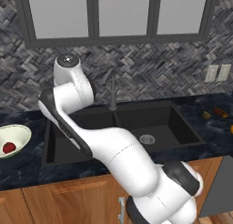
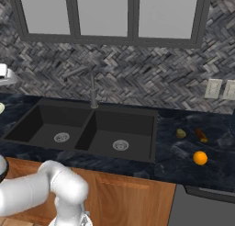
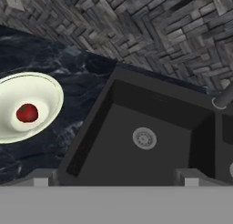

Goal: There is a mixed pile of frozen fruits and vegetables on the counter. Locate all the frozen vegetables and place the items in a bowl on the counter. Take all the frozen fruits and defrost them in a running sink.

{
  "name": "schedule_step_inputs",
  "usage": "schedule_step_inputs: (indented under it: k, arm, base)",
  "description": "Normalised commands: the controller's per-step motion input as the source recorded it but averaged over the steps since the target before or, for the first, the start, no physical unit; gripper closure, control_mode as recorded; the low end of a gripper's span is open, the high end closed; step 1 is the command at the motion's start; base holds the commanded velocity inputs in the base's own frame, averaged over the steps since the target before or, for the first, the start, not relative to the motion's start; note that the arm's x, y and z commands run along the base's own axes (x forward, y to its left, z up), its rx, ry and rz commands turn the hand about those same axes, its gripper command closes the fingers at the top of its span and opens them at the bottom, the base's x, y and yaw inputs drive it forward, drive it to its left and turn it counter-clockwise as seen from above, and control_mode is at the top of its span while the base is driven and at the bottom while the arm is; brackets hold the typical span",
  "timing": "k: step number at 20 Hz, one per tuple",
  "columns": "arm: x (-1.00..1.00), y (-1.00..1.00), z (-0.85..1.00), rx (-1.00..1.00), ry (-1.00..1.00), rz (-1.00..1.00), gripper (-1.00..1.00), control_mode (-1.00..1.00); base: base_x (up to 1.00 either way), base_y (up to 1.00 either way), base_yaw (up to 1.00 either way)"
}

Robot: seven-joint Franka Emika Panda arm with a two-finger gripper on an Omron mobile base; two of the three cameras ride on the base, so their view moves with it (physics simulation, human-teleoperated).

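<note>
My gripper (image 3: pixel 117 178) hangs open over the left basin of the black sink (image 3: pixel 150 100), its fingertips (image 3: pixel 45 177) wide apart with nothing between them. To its left the pale bowl (image 3: pixel 48 89) stands on the dark counter (image 3: pixel 77 77) with the small red round vegetable (image 3: pixel 27 113) inside. The left base view shows the same bowl (image 1: pixel 22 132) and red item (image 1: pixel 9 147) at the far left. Right of the sink (image 2: pixel 124 121) lie the olive lump (image 2: pixel 181 133), the dark brown oblong vegetable (image 2: pixel 200 135) and the orange ball (image 2: pixel 199 158).
A tall dark faucet (image 2: pixel 93 89) rises behind the divider between the two basins, each with a round metal drain (image 2: pixel 120 145). A herringbone tiled wall with outlets (image 2: pixel 213 88) backs the counter. My white arm (image 1: pixel 113 145) crosses in front of the sink.
</note>
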Motion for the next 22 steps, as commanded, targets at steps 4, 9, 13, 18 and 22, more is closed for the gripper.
schedule_step_inputs:
  k: [4,9,13,18,22]
  arm:
    - [-0.50,-0.63,0.30,0.00,-0.03,0.00,-1.00,-1.00]
    - [-0.50,-0.64,0.23,0.00,-0.02,0.00,-1.00,-1.00]
    - [-0.39,-0.62,0.31,0.00,-0.01,-0.05,-1.00,-1.00]
    - [-0.26,-0.72,0.36,0.00,0.00,-0.09,-1.00,-1.00]
    - [-0.19,-0.79,0.27,0.00,0.00,-0.10,-1.00,-1.00]
  base:
    - [0.00,0.00,0.00]
    - [0.00,0.00,0.00]
    - [0.00,0.00,0.00]
    - [0.00,0.00,0.00]
    - [0.00,0.00,0.00]
